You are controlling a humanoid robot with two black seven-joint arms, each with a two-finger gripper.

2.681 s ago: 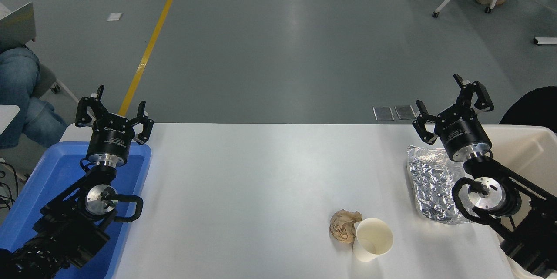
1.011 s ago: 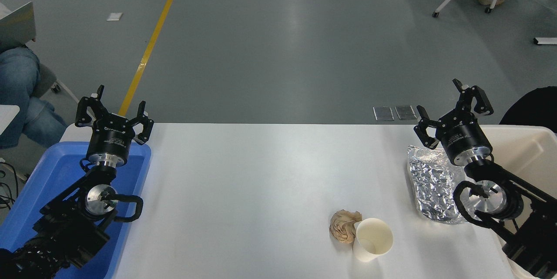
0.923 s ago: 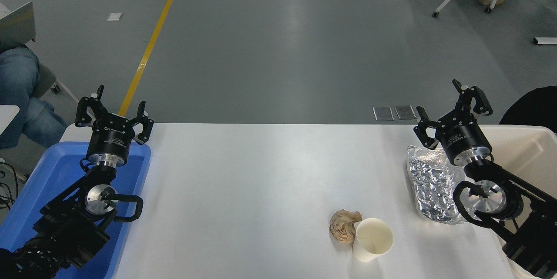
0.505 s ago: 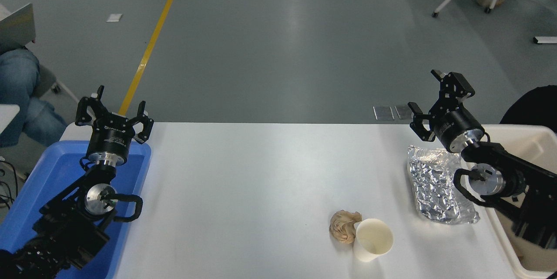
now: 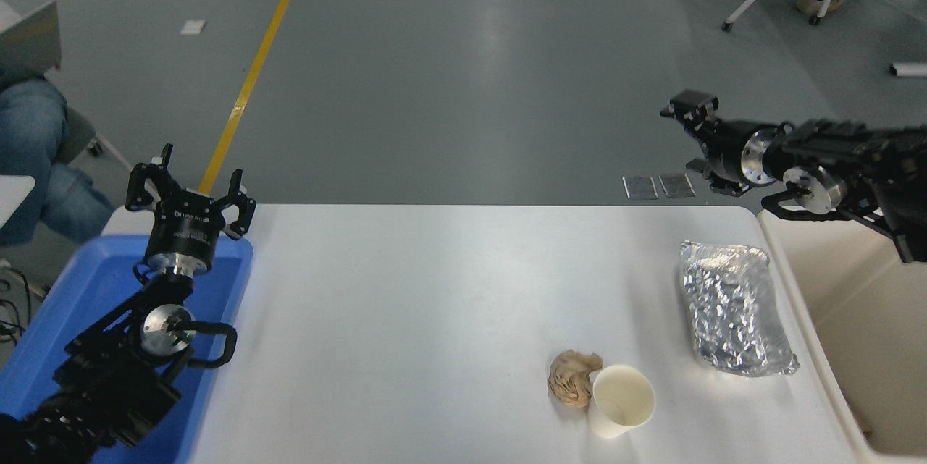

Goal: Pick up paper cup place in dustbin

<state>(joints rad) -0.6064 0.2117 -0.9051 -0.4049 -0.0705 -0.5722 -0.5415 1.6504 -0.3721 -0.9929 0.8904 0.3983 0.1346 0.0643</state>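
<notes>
Paper cup [image 5: 621,410] upright, touching brown wad [image 5: 572,385] — ungrasped. Right gripper [image 5: 688,138] raised sideways near dustbin [image 5: 811,348], spread indeterminate. Left gripper [image 5: 190,189] parked, splayed, over blue tray [image 5: 80,290].

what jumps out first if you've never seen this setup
Probably the right gripper, raised high at the right edge and pointing left beyond the table's far edge. Next, the paper cup near the front of the white table, touching a crumpled brown paper wad, with a crinkled foil tray to their right.
</notes>
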